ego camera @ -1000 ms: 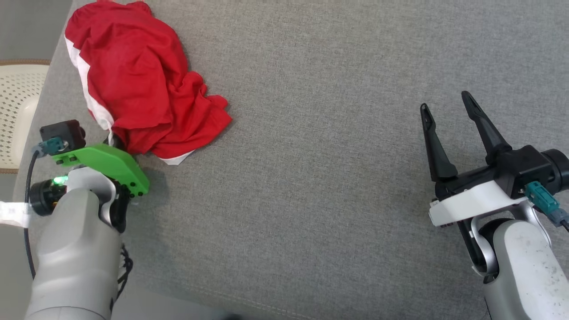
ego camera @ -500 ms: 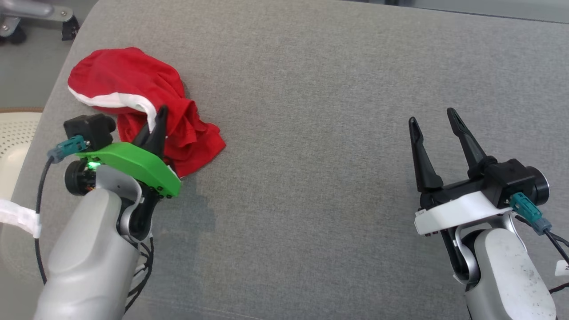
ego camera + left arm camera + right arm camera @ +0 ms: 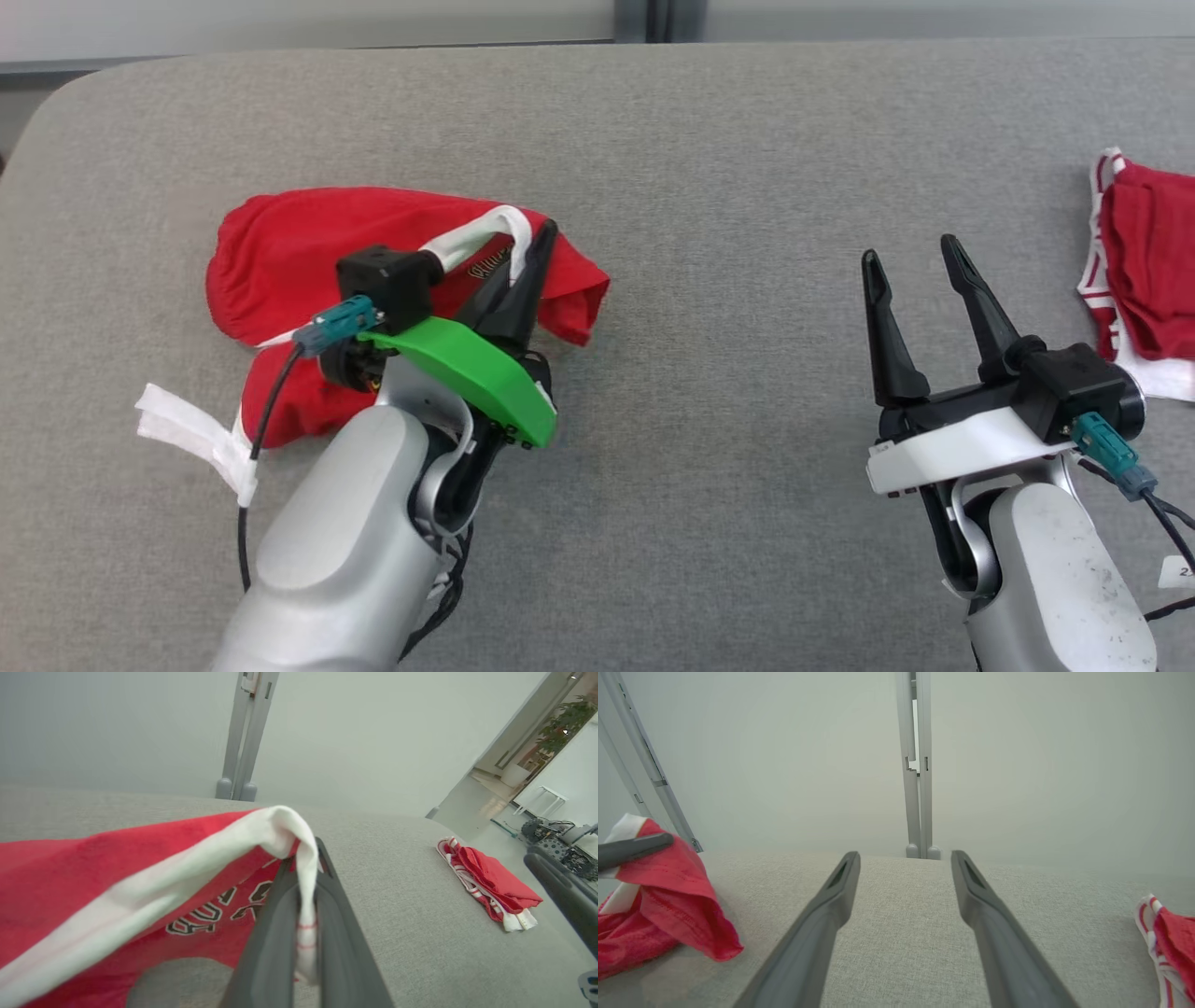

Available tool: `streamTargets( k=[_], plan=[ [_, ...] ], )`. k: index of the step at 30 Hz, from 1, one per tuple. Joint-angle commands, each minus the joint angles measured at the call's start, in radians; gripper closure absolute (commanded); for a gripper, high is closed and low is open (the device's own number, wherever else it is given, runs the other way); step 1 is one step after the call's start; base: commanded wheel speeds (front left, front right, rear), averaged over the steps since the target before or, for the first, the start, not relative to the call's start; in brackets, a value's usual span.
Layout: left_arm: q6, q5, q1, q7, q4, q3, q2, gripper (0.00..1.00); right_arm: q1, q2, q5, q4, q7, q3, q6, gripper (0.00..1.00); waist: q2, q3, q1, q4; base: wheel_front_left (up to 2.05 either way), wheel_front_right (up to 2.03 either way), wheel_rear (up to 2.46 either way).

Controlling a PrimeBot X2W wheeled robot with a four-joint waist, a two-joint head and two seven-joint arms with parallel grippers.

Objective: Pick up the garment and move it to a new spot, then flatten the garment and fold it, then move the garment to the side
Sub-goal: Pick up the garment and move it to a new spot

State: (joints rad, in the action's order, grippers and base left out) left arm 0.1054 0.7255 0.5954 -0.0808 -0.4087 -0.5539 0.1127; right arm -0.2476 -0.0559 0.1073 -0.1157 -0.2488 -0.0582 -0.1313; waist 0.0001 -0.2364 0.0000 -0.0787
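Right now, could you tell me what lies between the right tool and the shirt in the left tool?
Bare grey fabric; the head view shows that stretch between the right tool and the shirt.

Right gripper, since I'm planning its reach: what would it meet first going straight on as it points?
Nothing close: the right gripper points across the grey cushion. Beyond the far edge stands a grey post, likely first, though depth is unclear.

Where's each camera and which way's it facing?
Head view: on the head, down at the cushion; left tool, right tool show.
Left wrist view: left wrist, along its shut tool pinching the red garment, toward the wall.
Right wrist view: right wrist, along its open tool, toward the wall.
Both wrists share the folded garment.
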Motion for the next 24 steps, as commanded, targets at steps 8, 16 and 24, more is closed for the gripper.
streamTargets(
  k=[8,16,24],
  plan=[
    [-0.046,-0.064,0.062,-0.050,0.034,-0.104,-0.054,1.00,-0.015,0.005,0.014,-0.007,-0.016,0.006,0.001,0.00,-0.0001,-0.012,0.0000,0.172,0.00,0.00,0.00],
    [-0.119,-0.009,0.139,-0.119,0.042,-0.276,-0.060,1.00,-0.030,0.005,0.050,-0.002,-0.017,-0.006,0.001,0.00,-0.0001,-0.043,0.0000,0.259,0.00,0.00,0.00],
    [-0.161,0.060,0.181,-0.150,-0.046,-0.417,-0.059,0.00,-0.026,0.005,0.065,0.012,-0.017,0.006,0.001,0.00,-0.0001,-0.056,0.0000,0.265,0.00,0.00,0.00]
  ],
)
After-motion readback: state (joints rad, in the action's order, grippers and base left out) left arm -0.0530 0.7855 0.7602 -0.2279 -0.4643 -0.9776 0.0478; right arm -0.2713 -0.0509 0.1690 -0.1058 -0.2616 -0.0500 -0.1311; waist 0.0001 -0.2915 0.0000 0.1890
